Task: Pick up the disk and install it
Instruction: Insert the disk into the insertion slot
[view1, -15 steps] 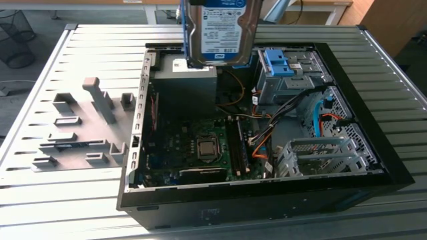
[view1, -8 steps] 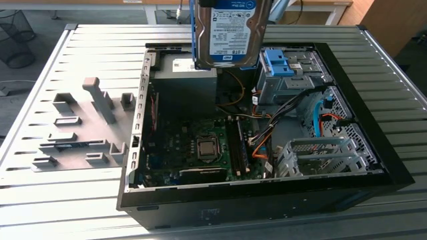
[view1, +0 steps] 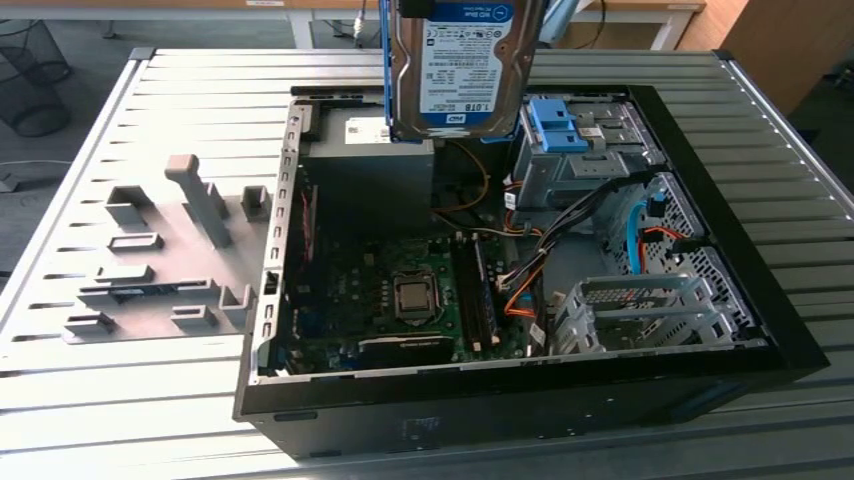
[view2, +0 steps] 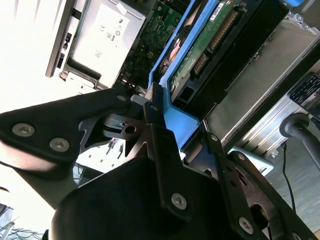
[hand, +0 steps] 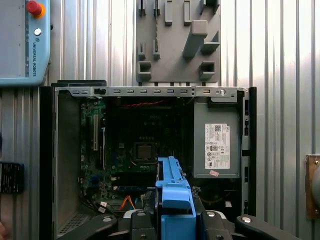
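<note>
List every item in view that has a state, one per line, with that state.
disk: lifted, held upright above the open case, label facing the exterior camera
gripper: shut on the disk's blue rail
computer case: lying on its side, side panel off
grey fixture tray: one narrow slot holding a memory stick, other slots unfilled

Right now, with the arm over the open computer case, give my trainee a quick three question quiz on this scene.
1. True or false: the disk lies on the grey fixture plate.
2. What colour are the rails along the disk's edges?
3. The disk hangs above: A) the open computer case, B) the bare slatted table.

Key: 1 false, it is held up in the gripper; 2 blue; 3 A.
</note>
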